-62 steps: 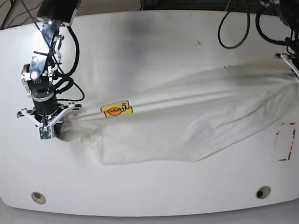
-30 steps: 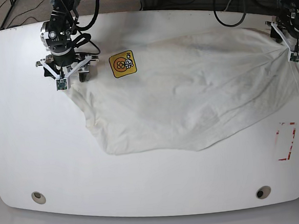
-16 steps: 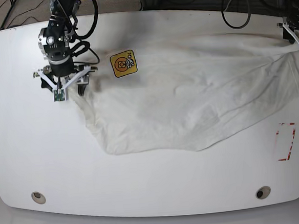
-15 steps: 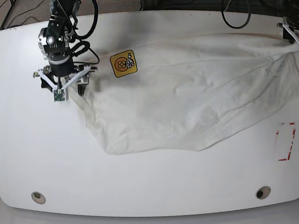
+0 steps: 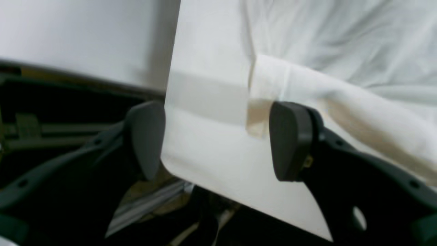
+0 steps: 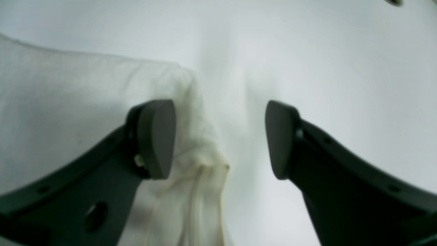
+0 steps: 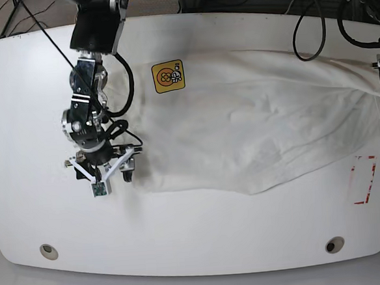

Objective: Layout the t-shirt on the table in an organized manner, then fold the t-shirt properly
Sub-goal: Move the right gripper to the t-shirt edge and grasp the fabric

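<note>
T-shirt [image 7: 254,128] spread flat — long axis left-right, both grippers wide, empty

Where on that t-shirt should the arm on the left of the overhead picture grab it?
Probably the t-shirt's bunched lower corner, sitting just under the right gripper. Come straight down from above, since its open jaws already straddle that thick folded hem, which lies flat on the table.

Bright even overhead light, soft glare on the glossy table [image 7: 203,239] (faint shadows under the arms). Both wrist views blurred, close gripper fingers [image 6: 155,136] soft-edged.
</note>
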`<state>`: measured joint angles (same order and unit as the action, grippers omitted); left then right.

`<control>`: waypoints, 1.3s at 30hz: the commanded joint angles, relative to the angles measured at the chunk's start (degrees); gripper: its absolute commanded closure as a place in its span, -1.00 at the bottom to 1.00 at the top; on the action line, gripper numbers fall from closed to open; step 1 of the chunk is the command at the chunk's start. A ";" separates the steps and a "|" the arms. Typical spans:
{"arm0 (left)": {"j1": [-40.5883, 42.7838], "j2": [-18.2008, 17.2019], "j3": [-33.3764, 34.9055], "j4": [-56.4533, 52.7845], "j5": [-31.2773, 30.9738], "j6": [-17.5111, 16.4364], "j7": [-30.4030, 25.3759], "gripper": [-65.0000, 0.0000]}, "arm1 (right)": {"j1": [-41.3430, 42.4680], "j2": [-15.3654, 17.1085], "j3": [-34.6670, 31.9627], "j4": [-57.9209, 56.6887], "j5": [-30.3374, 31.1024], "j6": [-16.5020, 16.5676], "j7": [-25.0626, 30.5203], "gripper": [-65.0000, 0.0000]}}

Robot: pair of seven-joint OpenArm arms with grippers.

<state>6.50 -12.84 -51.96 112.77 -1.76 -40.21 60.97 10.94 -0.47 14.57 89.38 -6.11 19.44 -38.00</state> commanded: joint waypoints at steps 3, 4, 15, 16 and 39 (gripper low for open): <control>-0.22 -1.18 -0.47 1.03 0.31 0.21 -0.53 -0.39 | 6.60 0.69 0.07 -6.97 0.53 2.05 1.73 -0.23; -0.22 -1.18 -0.56 1.03 0.31 0.21 -0.53 -0.39 | 7.74 0.69 0.16 -9.16 0.53 2.40 1.82 -0.23; 0.66 -1.09 -0.74 0.94 0.31 0.21 -0.53 -0.39 | 15.92 0.95 0.16 -27.71 0.44 3.20 7.89 -0.23; 0.57 -1.09 -0.74 0.94 0.31 0.21 -0.53 -0.39 | 16.09 1.31 0.16 -28.77 0.44 3.20 8.42 -0.23; -8.92 -1.36 -0.56 -0.64 4.35 0.21 -0.62 -0.39 | 17.15 1.22 -0.11 -43.10 0.53 3.11 17.82 -0.20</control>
<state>-0.86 -12.93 -52.40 112.20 2.09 -40.21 61.41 27.22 1.43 14.61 46.02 -5.76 22.33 -18.46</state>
